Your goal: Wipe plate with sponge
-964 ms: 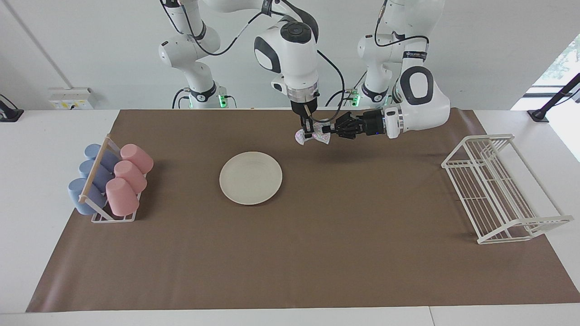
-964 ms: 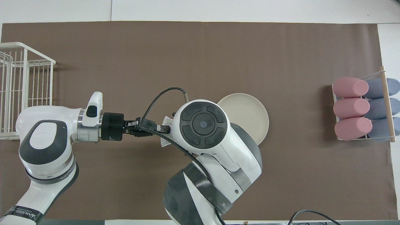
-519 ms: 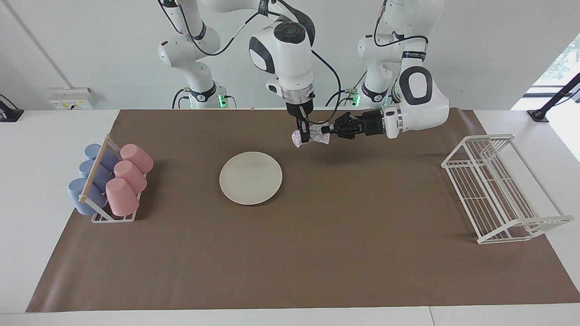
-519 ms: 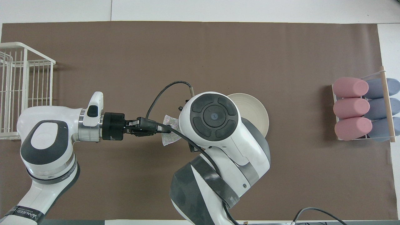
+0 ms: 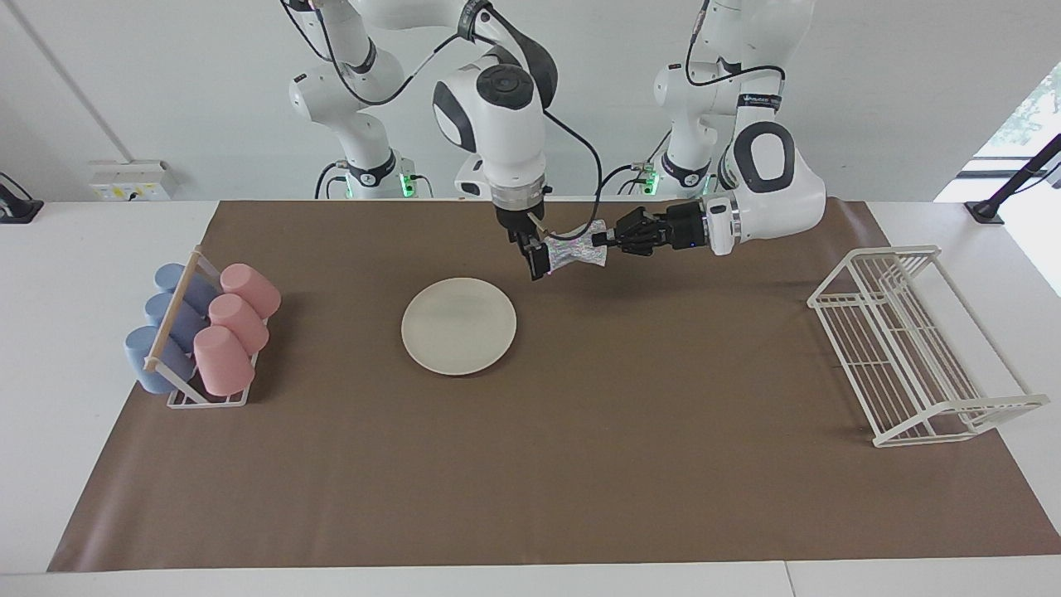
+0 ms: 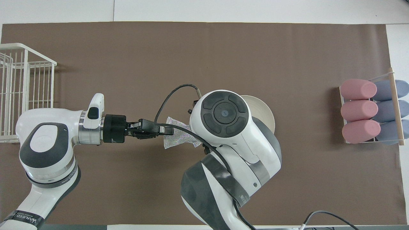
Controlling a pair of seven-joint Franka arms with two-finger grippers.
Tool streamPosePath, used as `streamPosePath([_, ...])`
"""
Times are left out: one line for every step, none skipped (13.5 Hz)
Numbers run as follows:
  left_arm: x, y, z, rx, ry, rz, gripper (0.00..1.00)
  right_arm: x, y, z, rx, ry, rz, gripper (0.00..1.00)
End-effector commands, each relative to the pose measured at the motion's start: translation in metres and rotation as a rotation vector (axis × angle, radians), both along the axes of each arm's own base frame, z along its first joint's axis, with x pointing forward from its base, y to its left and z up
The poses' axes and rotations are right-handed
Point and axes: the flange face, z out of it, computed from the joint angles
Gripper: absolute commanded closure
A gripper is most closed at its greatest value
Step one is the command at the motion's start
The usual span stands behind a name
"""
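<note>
**Sponge held in the air, plate not yet wiped**

The left pincer (image 5: 603, 242) is closed on the sponge (image 5: 574, 250) and holds it by one end, up in the air over the brown mat (image 5: 580, 464), near the middle of the surface. The right pincer (image 5: 535, 259) is seen at the other end of the sponge, pointing down, with its fingers spread apart; whether they touch the sponge cannot be told. It is judged that the sponge is carried by the left pincer alone at this moment.

The plate (image 5: 458, 325) lies flat on the mat, farther from the robots than the sponge and a little toward the right arm's end of the surface. Nothing is on it and nothing touches it. In the overhead view a large part of the plate is covered by the right arm.

As for the progress, only the first part seems done: the sponge is lifted. The wiping itself is not yet begun. The sponge must be brought down on the plate and rubbed over it. Because the sponge is soft and is held only by one end, a firm grip is probably needed.
</note>
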Motion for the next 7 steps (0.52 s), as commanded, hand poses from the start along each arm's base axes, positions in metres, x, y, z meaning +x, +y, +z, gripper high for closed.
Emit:
streamPosePath([0.002, 0.006, 0.001, 0.05, 0.005, 0.035, 1.0, 0.003, -0.044, 0.009, -0.023, 0.011, 0.157, 0.0])
streamPosePath([0.002, 0.007, 0.001, 0.087, 0.003, 0.022, 1.0, 0.007, -0.059, 0.014, -0.021, 0.011, 0.188, 0.0])
streamPosePath([0.003, 0.007, 0.001, 0.136, 0.0, 0.016, 1.0, 0.015, -0.075, 0.017, -0.016, 0.005, 0.228, 0.0])
streamPosePath([0.005, 0.009, 0.001, 0.174, -0.001, 0.021, 1.0, 0.019, -0.09, 0.026, -0.01, -0.011, 0.28, 0.0])
streamPosePath([0.005, 0.01, 0.0, 0.205, 0.001, 0.013, 1.0, 0.024, -0.108, 0.035, -0.014, -0.032, 0.328, 0.0])
streamPosePath([0.006, 0.012, 0.0, 0.239, -0.001, 0.001, 1.0, 0.029, -0.129, 0.046, -0.038, -0.06, 0.385, 0.0])
streamPosePath([0.01, 0.013, 0.005, 0.276, 0.003, -0.002, 1.0, 0.033, -0.15, 0.055, -0.065, -0.082, 0.456, 0.0])
